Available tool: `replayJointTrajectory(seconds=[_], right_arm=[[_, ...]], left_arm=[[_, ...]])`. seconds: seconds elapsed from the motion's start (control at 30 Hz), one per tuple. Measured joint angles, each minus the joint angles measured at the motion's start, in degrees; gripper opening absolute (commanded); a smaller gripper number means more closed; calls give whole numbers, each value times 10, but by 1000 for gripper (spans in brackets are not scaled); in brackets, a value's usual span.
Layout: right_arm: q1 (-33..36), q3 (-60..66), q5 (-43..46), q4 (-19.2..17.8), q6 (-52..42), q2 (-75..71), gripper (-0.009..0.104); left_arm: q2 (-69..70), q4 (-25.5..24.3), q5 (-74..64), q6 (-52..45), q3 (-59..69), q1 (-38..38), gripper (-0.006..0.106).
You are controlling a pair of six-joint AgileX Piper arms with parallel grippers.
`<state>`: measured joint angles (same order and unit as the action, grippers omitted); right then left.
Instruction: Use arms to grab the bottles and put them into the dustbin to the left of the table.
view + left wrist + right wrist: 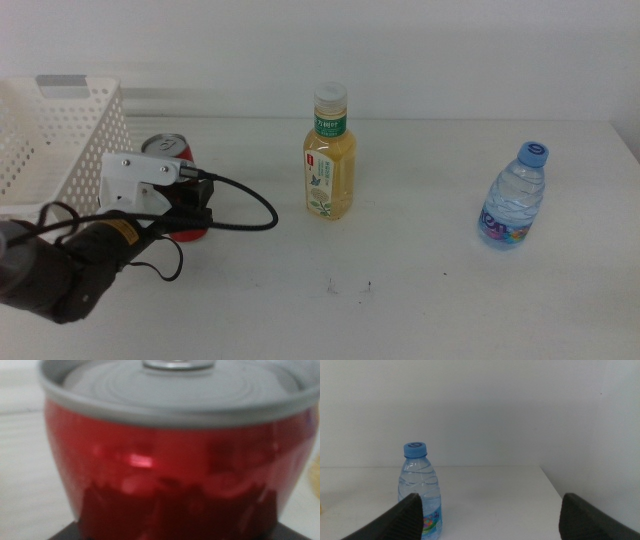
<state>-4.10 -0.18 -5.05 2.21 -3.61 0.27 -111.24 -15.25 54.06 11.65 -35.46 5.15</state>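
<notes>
Cola can (pixel 176 152) upright, long axis vertical, at left claw (pixel 190 205).

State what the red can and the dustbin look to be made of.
Red can: likely metal; glossy red wall with highlights, dull silver ribbed lid and rim. Dustbin: looks like white plastic, matte, walls pierced by rows of small holes.
</notes>
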Motion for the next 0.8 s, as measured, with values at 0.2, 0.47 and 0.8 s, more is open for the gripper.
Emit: replayJointTrajectory(seconds=[0.2,0.47,0.8], right_arm=[[0,0,0,0,0,0,88],[0,0,0,0,0,0,88],[0,0,0,0,0,0,88]], left_arm=[[118,-33,-141,36,0,0,0],[274,-99,-400,131,-86,0,0],[328,111,-763,-91,-303,-12,0]])
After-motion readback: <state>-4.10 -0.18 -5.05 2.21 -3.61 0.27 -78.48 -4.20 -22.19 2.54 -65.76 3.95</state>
